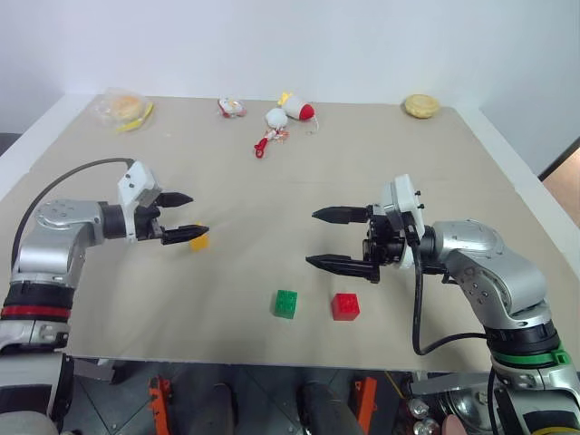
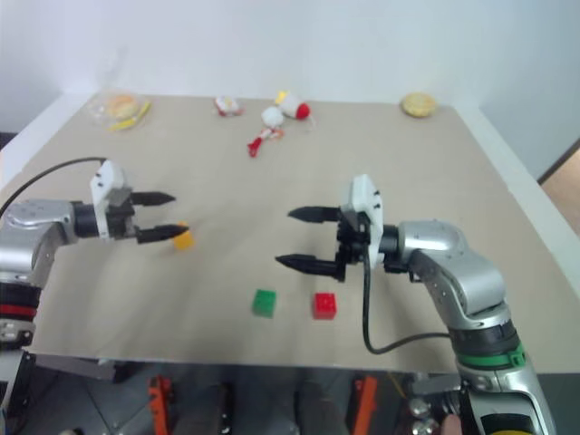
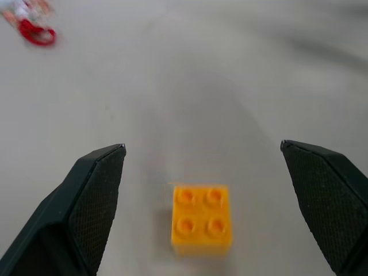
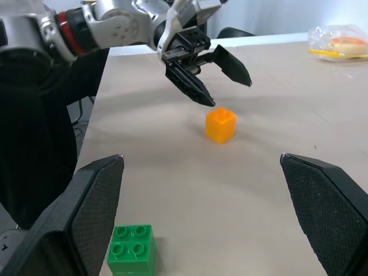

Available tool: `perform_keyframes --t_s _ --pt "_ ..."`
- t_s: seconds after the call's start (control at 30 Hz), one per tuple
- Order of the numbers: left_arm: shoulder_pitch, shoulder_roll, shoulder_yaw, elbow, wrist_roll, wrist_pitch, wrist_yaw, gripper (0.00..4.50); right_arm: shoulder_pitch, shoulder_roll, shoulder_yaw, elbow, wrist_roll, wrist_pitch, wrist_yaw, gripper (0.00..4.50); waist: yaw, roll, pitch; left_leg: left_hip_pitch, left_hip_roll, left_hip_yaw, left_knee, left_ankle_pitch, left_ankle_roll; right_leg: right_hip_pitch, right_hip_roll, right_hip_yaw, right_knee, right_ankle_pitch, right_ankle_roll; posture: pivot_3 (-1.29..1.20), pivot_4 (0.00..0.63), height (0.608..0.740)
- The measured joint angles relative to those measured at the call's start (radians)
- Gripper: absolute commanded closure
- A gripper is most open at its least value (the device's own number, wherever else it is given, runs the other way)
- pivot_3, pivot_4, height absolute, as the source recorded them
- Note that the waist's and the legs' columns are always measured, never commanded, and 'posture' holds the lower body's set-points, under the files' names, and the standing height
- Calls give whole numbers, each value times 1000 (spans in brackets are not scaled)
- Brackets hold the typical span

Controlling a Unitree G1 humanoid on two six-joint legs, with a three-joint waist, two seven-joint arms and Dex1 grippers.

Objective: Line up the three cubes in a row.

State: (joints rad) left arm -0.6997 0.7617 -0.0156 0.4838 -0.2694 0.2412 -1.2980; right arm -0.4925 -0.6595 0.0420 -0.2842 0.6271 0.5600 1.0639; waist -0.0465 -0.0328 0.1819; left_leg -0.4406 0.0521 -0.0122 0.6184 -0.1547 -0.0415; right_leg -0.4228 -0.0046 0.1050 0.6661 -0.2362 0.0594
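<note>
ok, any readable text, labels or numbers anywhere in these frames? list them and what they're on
None readable.
Yellow-orange cube, green cube, red cube: studded tops, no lettering legible.
Plush toys and the small packet at the far side of the table: if there is print, it is too small to read.
Left gripper and right gripper: no markings visible.

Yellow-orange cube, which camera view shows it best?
The left wrist view: the yellow-orange cube sits close, studs visible, between the open left gripper fingers. The right wrist view shows it smaller from the side; in the eye views the gripper partly hides it.
</note>
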Motion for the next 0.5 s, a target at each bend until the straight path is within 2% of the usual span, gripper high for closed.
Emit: perform_keyframes --t_s 0.1,0.23,0.5 --pt "-54 -3 -55 149 76 -87 -23 38 16 -1 -1 -7 -4 1 -7 0 0 0 0 -1 0 0 0 0 0 -1 0 0 0 0 1 0 150 736" --pt "-93 -27 -88 247 126 -151 -46 38 31 -3 -3 -21 -5 2 -20 0 0 0 0 -2 0 0 0 0 0 -1 0 0 0 1 2 0 150 736" --pt "-130 -85 -113 352 186 -213 -44 38 44 -4 -4 -41 -4 6 -39 0 0 0 0 -2 0 0 1 0 0 -1 0 0 0 1 2 0 150 736"
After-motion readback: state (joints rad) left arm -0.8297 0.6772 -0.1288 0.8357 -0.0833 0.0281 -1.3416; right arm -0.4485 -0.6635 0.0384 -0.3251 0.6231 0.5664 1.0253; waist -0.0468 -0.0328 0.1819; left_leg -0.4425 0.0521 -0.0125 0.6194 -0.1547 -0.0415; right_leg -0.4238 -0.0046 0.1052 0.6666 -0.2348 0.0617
